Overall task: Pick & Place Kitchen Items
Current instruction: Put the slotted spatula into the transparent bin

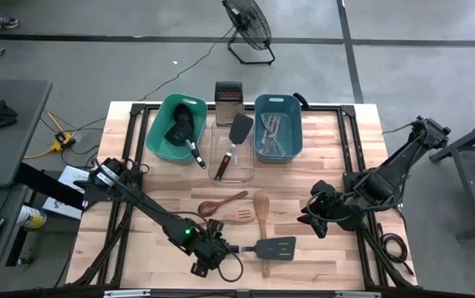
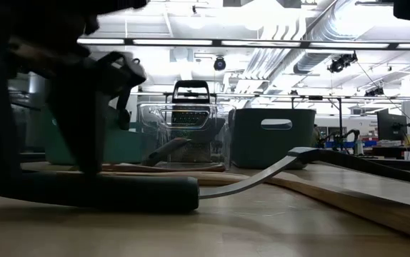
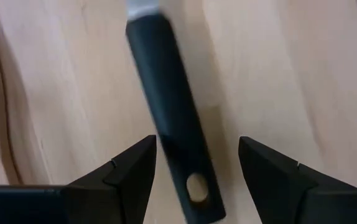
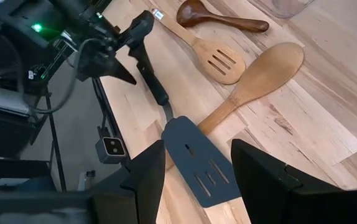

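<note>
A black slotted turner [image 1: 275, 247] lies flat on the wooden table near its front edge, with its handle [image 3: 172, 112] pointing toward the table's left. My left gripper [image 3: 197, 143] is open and lowered over the handle's free end. One finger stands on each side of the handle, and a gap shows on both sides. In the right wrist view the same gripper [image 4: 135, 43] straddles the handle end. My right gripper [image 1: 314, 217] hangs open above the table's right part with nothing between its fingers.
A dark wooden spoon [image 1: 221, 203], a slotted wooden spatula [image 1: 239, 215] and a light wooden spoon [image 1: 261, 211] lie just beyond the turner. At the back stand a teal tub [image 1: 165, 132], a clear tub [image 1: 246, 170], a blue tub [image 1: 277, 103] and a steel grater [image 1: 228, 101].
</note>
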Robot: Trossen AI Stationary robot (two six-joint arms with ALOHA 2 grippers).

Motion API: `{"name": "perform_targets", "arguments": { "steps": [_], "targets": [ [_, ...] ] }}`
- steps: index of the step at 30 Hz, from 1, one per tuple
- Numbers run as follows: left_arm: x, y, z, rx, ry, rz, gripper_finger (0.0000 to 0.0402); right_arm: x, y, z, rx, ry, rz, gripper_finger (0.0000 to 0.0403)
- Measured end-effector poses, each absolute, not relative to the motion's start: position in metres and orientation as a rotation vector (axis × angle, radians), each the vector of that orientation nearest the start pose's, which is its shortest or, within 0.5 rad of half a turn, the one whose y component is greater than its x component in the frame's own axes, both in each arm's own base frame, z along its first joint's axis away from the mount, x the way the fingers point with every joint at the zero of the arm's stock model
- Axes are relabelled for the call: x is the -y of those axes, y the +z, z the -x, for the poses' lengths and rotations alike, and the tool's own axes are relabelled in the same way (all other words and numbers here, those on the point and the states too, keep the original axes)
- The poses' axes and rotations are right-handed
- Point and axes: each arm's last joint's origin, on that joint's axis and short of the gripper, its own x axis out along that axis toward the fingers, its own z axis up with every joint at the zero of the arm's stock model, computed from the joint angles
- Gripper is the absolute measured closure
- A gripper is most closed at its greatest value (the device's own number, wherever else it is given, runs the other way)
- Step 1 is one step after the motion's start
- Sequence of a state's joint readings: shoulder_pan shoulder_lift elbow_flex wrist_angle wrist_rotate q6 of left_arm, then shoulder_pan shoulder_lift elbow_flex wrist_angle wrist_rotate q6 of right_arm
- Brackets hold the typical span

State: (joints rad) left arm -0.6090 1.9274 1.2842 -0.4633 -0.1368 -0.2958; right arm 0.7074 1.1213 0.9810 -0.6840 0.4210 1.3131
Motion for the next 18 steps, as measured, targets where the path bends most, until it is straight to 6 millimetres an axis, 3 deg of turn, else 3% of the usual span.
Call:
{"name": "perform_targets", "arguments": {
  "steps": [18],
  "targets": [
    [0.217,0.142,-0.319,-1.189,-0.162,-0.108,0.0188,-0.134,0.297,-0.175,-0.725,-0.223,-0.806,0.0227]
  ]
}}
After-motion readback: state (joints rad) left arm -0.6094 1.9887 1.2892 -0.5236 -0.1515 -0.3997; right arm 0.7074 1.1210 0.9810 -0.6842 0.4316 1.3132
